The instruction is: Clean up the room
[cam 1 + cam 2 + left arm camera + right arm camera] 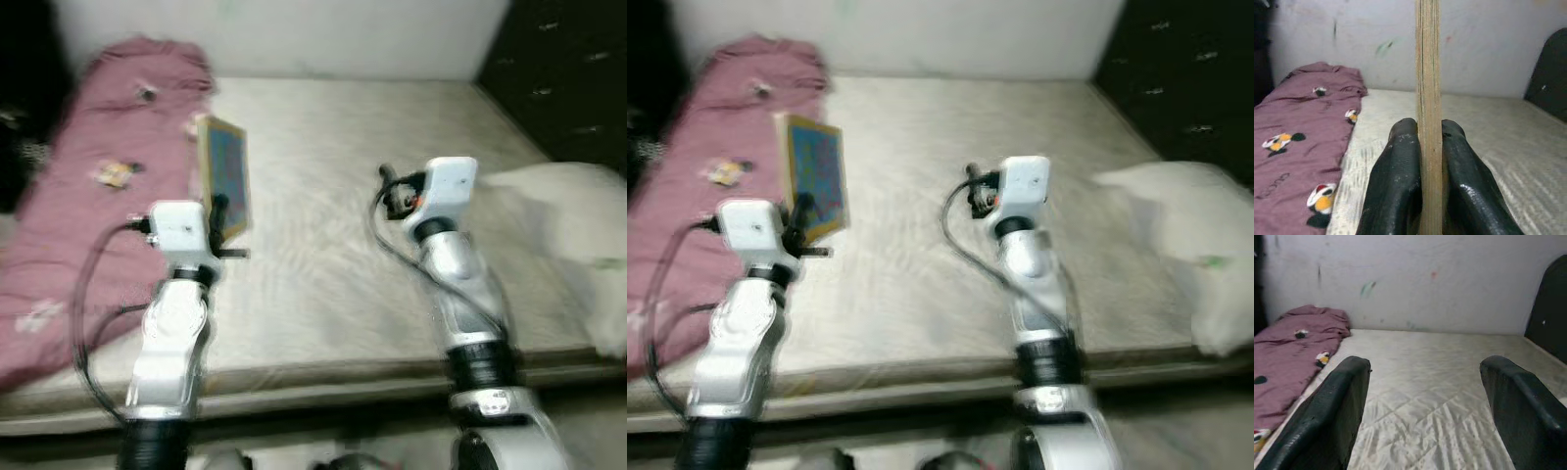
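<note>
One book (223, 176) stands upright on its edge above the mattress (333, 284), long axis vertical, pinched between my left gripper's (1430, 147) fingers. Beside it lies the maroon blanket (88, 196). My right gripper (1422, 396) hangs spread and empty.

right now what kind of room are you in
Most likely a bedroom: a bare quilted off-white mattress against a plain white wall, with a maroon cartoon-print blanket along its left side. The left gripper grips a thin, colourful book.
</note>
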Robot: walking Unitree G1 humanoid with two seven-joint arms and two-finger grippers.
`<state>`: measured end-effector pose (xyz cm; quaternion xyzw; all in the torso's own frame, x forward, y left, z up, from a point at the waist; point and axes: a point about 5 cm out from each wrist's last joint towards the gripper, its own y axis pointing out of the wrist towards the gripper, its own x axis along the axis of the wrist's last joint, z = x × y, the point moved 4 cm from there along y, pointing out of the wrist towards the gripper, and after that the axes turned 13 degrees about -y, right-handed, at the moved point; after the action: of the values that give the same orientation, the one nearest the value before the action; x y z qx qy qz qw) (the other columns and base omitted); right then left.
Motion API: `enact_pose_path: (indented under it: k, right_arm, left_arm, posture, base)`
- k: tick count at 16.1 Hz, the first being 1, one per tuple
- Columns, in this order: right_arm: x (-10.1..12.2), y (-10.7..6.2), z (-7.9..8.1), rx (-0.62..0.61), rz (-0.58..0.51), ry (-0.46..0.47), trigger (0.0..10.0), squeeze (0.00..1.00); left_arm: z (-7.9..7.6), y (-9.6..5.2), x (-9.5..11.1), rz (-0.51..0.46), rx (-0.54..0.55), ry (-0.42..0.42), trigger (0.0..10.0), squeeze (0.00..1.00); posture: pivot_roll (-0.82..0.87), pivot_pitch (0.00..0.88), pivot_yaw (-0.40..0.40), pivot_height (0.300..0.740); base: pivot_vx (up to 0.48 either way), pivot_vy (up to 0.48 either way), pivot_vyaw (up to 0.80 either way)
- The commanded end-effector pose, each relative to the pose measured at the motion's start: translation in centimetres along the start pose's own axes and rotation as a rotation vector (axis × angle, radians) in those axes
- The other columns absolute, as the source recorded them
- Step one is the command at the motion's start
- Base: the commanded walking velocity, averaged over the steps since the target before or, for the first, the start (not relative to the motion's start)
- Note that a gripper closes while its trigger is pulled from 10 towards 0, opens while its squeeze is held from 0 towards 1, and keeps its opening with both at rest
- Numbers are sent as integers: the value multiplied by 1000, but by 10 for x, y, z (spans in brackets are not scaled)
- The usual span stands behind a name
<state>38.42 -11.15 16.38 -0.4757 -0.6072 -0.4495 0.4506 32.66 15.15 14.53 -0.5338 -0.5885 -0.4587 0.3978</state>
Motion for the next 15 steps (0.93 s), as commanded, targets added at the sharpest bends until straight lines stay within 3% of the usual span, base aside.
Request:
enact_pose_path:
  k: [1,3,5,15]
  right_arm:
    - [4,1,-7,-16,-13,-18,10000,0]
    - [5,2,-7,-10,-20,-31,10000,0]
    - [5,1,-8,-15,-19,-34,10000,0]
    - [0,0,-6,-13,-6,-31,10000,0]
  left_arm:
    - [-5,3,14,-60,-16,-7,10000,0]
    - [-5,4,14,-62,-15,-8,10000,0]
    - [-6,2,13,-61,-18,-9,10000,0]
    - [-10,1,16,-76,-59,-37,10000,0]
  posture:
    - [-22,0,-40,740]
    - [-22,0,-40,740]
    - [-22,0,-40,740]
    - [-21,0,-38,740]
  base:
    - [0,-371,0]
    - [0,-371,0]
    - [0,-354,800]
    - [0,0,55]
